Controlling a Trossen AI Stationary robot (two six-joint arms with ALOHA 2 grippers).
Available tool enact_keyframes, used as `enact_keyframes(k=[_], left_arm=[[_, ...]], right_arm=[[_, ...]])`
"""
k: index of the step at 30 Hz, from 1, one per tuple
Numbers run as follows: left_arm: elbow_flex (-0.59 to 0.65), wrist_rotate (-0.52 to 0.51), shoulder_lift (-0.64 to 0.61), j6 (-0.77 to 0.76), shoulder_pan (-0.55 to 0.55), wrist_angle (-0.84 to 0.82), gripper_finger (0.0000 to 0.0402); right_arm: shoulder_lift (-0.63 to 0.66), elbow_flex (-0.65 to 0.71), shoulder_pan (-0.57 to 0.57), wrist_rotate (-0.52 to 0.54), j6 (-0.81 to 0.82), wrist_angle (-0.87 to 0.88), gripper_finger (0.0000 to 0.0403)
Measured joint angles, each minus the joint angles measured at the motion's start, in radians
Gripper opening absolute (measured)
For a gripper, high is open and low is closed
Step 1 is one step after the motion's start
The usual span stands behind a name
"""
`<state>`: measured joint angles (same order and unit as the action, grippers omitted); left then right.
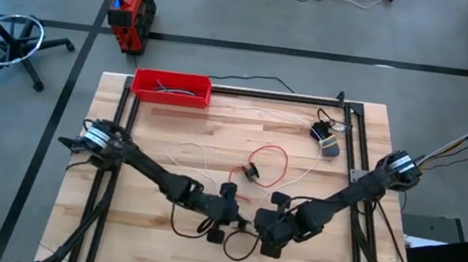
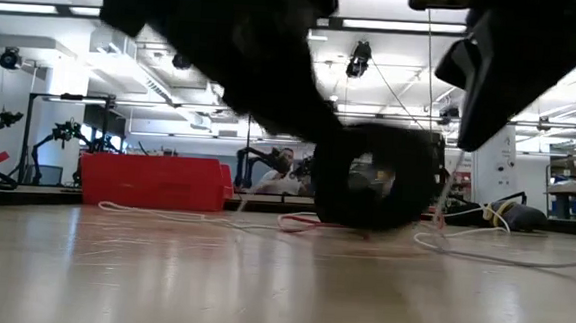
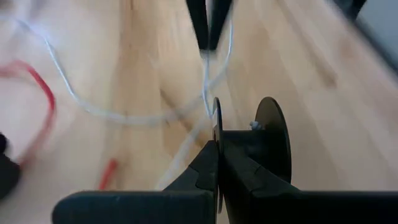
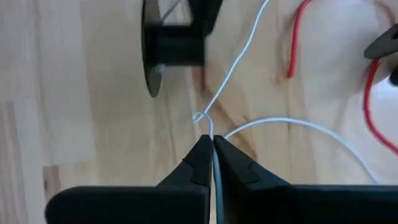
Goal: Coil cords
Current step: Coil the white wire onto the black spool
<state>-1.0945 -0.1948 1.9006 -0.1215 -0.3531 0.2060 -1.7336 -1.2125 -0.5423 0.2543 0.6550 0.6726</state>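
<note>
Right gripper jaws pinched together on white cord, near bench front edge, centre. Left gripper jaws clamped on rim of black spool, just beside right gripper, tips facing each other. White cord runs from spool across bench middle toward back right corner. Red cord looped at bench centre, its black disc beside loop. Red tray at back edge, left of centre.

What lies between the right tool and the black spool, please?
Only white cord, pinched by the right tool, passing beside the black spool; right wrist view.
</note>
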Motion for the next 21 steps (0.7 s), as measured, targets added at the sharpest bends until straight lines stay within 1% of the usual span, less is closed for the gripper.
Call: enact_keyframes(k=[3, 4, 7, 11, 16, 21], left_arm=[[0.018, -0.078, -0.029, -0.008, 0.009, 0.006, 0.0], [0.023, -0.083, -0.028, -0.02, 0.018, 0.001, 0.0], [0.026, -0.064, -0.009, -0.066, 0.037, 0.014, 0.0], [0.025, -0.048, 0.043, -0.108, 0.035, 0.051, 0.0], [0.021, -0.063, 0.1, -0.164, 0.031, 0.08, 0.0], [0.023, -0.087, 0.122, -0.22, 0.031, 0.075, 0.0]], right_arm=[[0.0, 0.016, -0.004, 0.0, 0.036, 0.001, 0.0001], [0.0, 0.021, -0.006, 0.0, 0.044, 0.002, 0.0001], [0.0, 0.035, -0.009, 0.001, 0.065, -0.014, 0.0001], [-0.002, 0.045, -0.01, 0.0, 0.081, -0.02, 0.0001], [-0.001, 0.045, -0.01, 0.003, 0.104, -0.021, 0.0], [0.004, 0.02, -0.016, 0.005, 0.107, -0.021, 0.0]])
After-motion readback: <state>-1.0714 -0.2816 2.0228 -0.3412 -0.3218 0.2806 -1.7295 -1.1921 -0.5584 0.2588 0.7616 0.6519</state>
